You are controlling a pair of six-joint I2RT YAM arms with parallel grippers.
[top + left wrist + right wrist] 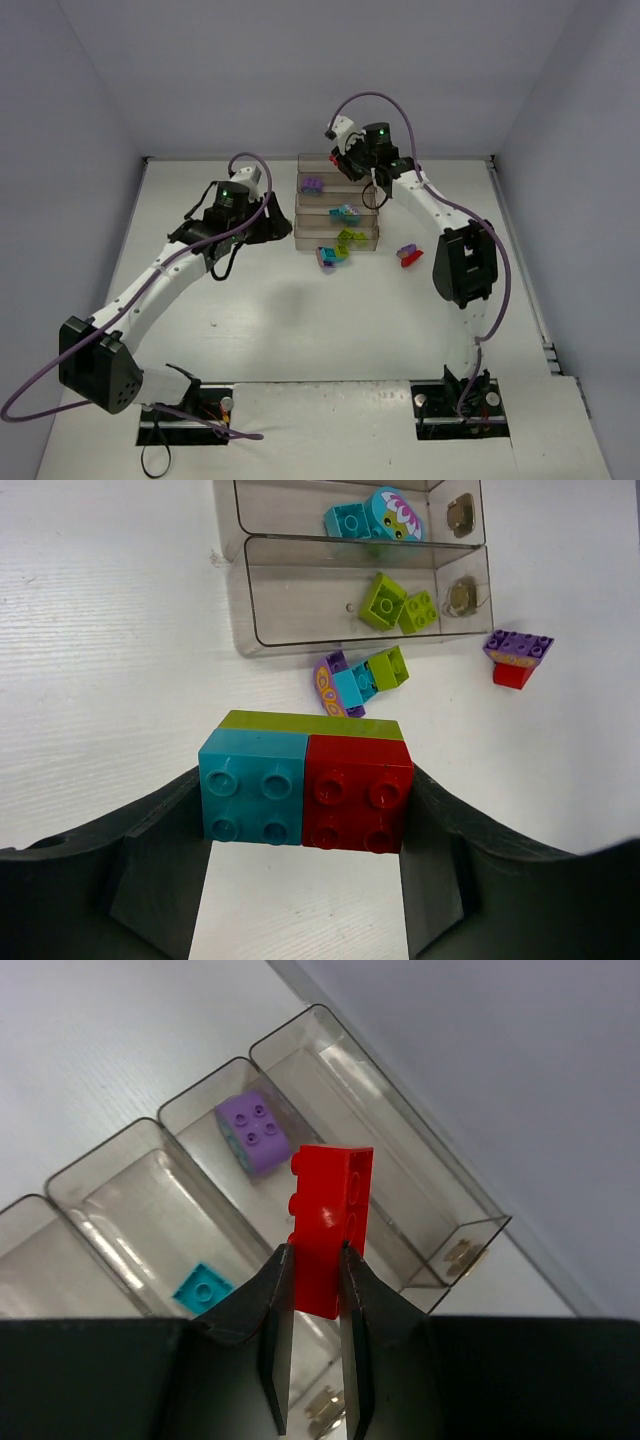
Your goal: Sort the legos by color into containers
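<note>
My left gripper [305, 805] is shut on a stack [305, 780] of a cyan and a red brick on a lime green plate, held above the table left of the tray rack [300, 205]. My right gripper [318, 1260] is shut on a red brick [330, 1220], held on edge above the rack's far trays. A purple brick [255, 1132] lies in the second-farthest tray, cyan bricks [372, 518] in the one nearer, lime green bricks [400, 605] in the nearest.
A loose purple, cyan and green cluster [355, 678] lies on the table just in front of the rack. A purple brick on a red one [517, 655] lies to the rack's right front. Walls enclose the table at the back and sides.
</note>
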